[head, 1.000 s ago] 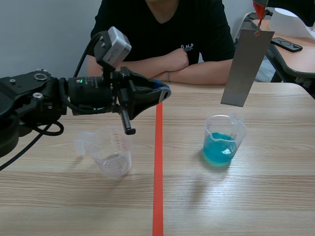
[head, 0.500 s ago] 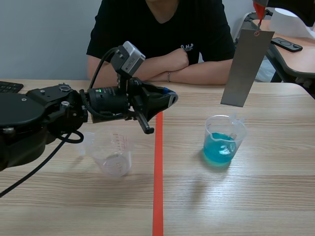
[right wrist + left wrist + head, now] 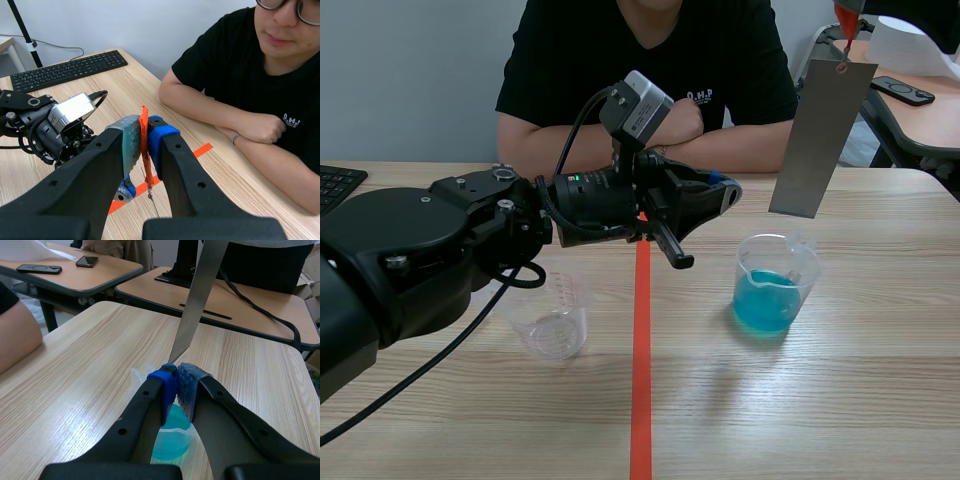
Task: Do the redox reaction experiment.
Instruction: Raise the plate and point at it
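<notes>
Pinching an orange tag [image 3: 144, 135], right fingers [image 3: 131, 145] show plainly from the wrist.

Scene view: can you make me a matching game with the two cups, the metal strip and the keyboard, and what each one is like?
Things:
1. right cup
2. left cup
3. metal strip
4. keyboard

What it is like:
A. black, at the left end of the table
B. holds blue liquid
C. clear and empty
D. hangs in the air from the red tag pinched in the right tool

Pairs: 1-B, 2-C, 3-D, 4-A.
</notes>
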Action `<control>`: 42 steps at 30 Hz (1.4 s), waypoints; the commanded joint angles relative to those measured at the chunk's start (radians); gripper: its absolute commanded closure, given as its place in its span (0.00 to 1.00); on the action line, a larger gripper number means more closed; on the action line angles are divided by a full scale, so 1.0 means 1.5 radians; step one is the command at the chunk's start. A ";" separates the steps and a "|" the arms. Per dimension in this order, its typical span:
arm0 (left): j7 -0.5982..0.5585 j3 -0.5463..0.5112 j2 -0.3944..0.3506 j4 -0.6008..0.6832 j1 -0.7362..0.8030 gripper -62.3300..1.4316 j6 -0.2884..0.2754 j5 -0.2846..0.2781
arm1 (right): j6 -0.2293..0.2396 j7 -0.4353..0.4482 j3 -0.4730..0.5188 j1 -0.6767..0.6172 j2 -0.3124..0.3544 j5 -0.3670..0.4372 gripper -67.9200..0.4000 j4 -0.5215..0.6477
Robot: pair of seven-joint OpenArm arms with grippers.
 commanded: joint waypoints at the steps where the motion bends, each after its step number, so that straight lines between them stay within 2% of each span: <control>1: -0.003 -0.001 0.011 0.016 -0.013 0.94 0.008 -0.009 | 0.005 0.010 0.011 0.011 0.010 0.012 0.97 0.005; 7: 0.000 -0.001 0.014 0.016 -0.013 0.94 0.021 -0.009 | 0.005 0.010 0.011 0.011 0.010 0.012 0.97 0.005; 42: 0.001 -0.001 0.014 0.016 -0.013 0.94 0.025 -0.009 | 0.005 0.010 0.011 0.011 0.010 0.012 0.97 0.005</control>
